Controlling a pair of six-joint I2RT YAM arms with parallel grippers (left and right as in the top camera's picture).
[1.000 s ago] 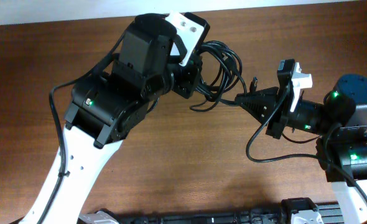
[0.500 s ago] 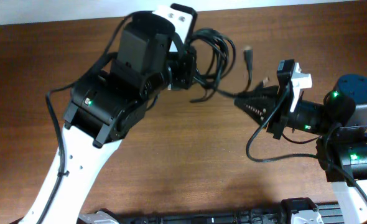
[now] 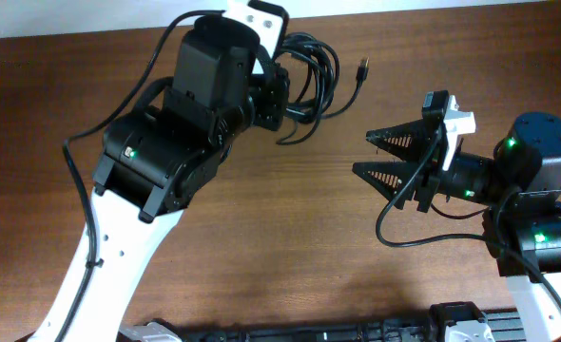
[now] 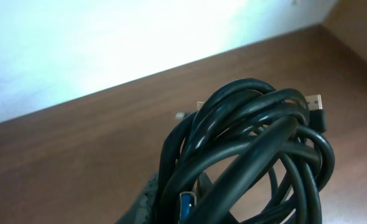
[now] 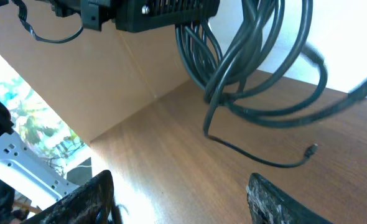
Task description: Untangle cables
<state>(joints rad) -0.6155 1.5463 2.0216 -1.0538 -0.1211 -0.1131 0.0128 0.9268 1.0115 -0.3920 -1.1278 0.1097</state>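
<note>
A tangled bundle of black cables [image 3: 311, 71] hangs from my left gripper [image 3: 285, 90] at the far middle of the table. A plug end [image 3: 361, 68] sticks out to the right. In the left wrist view the coils [image 4: 246, 155] fill the lower middle of the frame, with a blue USB plug [image 4: 186, 205] near the jaws. My left gripper is shut on the bundle. My right gripper [image 3: 380, 154] is open and empty, to the right of and below the bundle. In the right wrist view the cables [image 5: 233, 68] hang ahead of its open fingers [image 5: 183, 199].
The brown wooden table [image 3: 290, 247] lies below. A white wall runs along the far edge [image 3: 404, 8]. My right arm's own thin cable [image 3: 404, 237] loops beside its gripper.
My right gripper let go of the cable and opened wide. My left gripper lifted the bundle up and to the left, away from the right gripper.
</note>
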